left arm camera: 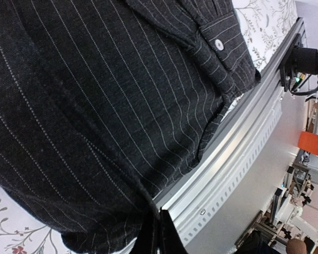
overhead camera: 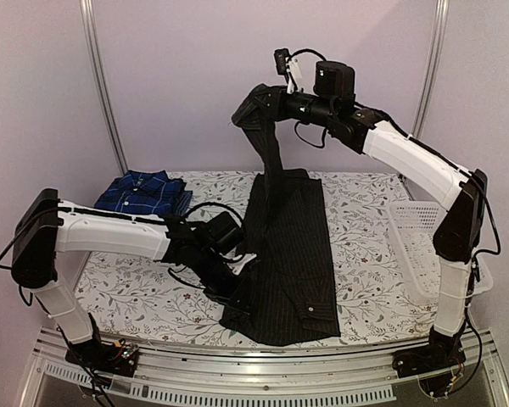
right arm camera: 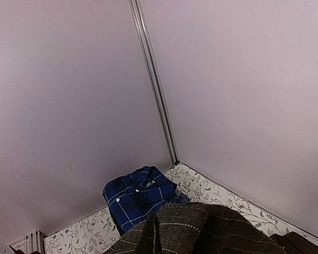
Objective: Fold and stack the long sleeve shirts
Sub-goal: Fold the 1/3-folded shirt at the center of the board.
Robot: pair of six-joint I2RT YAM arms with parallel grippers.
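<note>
Black pinstripe shirt (overhead camera: 293, 246): lies lengthwise mid-frame on the counter (overhead camera: 356, 220), far end lifted to upper centre by the right claw (overhead camera: 248, 108), which is closed on cloth that buries its fingertips. Left claw (left arm camera: 159, 233): closed on the shirt's lower-left hem. Blue plaid shirt (overhead camera: 144, 193): folded, upper left.

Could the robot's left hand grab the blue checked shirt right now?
Probably not just yet. The left hand is shut on the black striped shirt, so it is busy. The blue checked shirt lies folded at the far left, and nothing seems to block the way if it lets go.
</note>
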